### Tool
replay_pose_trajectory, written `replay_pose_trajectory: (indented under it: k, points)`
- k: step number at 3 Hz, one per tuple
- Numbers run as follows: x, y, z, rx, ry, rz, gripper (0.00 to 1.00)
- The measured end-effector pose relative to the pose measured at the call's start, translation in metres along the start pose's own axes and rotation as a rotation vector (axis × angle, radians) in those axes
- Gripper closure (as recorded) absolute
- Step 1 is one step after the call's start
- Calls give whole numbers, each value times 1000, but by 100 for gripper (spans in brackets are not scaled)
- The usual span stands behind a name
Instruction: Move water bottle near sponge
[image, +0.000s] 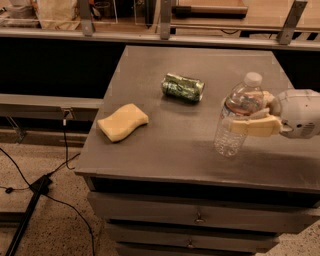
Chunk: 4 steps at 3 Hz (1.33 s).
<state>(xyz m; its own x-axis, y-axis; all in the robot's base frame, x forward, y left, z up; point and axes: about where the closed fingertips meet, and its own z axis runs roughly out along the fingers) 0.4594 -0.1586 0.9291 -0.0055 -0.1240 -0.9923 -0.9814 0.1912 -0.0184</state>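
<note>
Water bottle (231, 141): clear ribbed plastic, glossy, with a smooth white cap. Gripper (239, 114) at the table's right side, clamped round the bottle: matt tan fingers (253, 126), smooth white plastic shell behind. Sponge (123, 121): pale yellow foam, soft, matt. Can (183, 88): green metal, shiny. Table (165, 152): grey metal top, dull brushed sheen. Floor (60, 225): speckled, matt.

Green can (183, 88) sideways on grey cabinet (170, 142)

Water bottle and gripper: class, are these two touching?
Touching. The camera view shows the gripper, above the table on the right, with its fingers closed against the water bottle, no gap.
</note>
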Motion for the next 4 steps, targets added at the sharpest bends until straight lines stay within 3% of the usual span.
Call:
replay_pose_trajectory:
  k: [1, 3, 4]
  points:
    - [-22, -1, 30, -62, -18, -30, 100]
    - [-37, 2, 129, -285, -51, -70, 100]
    - [-31, 1, 162, -351, -66, -61, 100]
